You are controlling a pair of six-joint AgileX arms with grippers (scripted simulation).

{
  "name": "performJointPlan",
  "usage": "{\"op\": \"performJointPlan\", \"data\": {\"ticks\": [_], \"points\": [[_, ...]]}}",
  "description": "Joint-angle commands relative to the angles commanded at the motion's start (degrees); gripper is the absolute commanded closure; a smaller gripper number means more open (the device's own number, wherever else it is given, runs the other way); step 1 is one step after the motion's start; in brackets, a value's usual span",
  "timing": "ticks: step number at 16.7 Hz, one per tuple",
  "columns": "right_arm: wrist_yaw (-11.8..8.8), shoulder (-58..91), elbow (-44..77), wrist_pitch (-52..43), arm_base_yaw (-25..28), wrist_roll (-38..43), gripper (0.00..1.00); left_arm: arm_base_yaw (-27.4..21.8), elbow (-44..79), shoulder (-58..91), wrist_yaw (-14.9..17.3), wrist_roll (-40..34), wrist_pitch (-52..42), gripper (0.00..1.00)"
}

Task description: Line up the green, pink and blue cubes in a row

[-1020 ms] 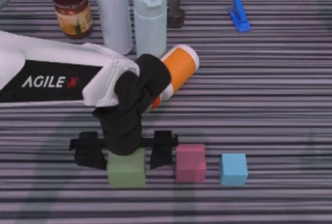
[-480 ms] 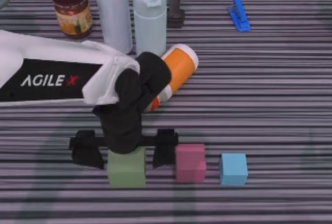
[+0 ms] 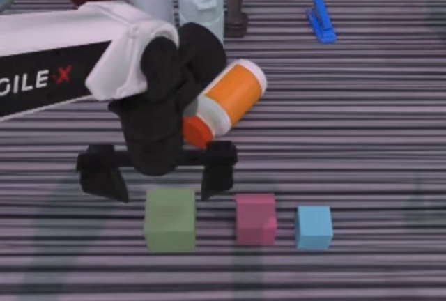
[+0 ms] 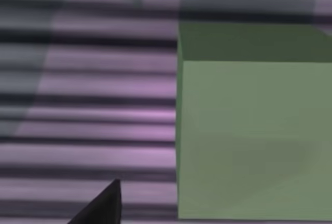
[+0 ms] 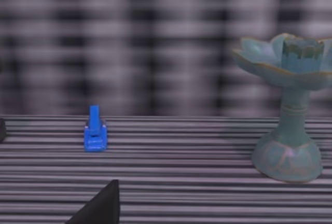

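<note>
Left side of worktop [image 3: 362, 106]: left hand [image 3: 157, 175] seen released, fingers spread wide, now lifted and drawn back toward the far side; half a second ago it straddled the green cube [image 3: 170, 219], which is now left free on the near part of the worktop and touched by nothing. In the left wrist view the green cube [image 4: 254, 136] fills most of the right half beside one dark fingertip, with striped surface between them. Cube position unchanged across the three top views, so placement is judged complete. Moving right: pink cube [image 3: 256, 219] is set near the green one with a gap, then blue cube [image 3: 313, 227] just beyond it, also apart; all three sit along one near line, left to right, largest to smallest. Row is judged formed, only the arm's retreat remaining. Behind the hand, an orange bottle [image 3: 226, 102] lies on its side; upright containers stand at the far edge. Far right: a blue clip [image 3: 321, 19], untouched. Right hand: only a dark fingertip shown in its wrist view, facing the clip [image 5: 95, 130] and a lotus-shaped stand [image 5: 288, 105]; open or clenched cannot be told.
</note>
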Motion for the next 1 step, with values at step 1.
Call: {"op": "performJointPlan", "data": {"ticks": [1], "points": [[0.0,0.0,0.0,0.0,0.0,0.0,0.0,0.02,0.07,-0.07,0.0,0.0,-0.1,0.0]]}}
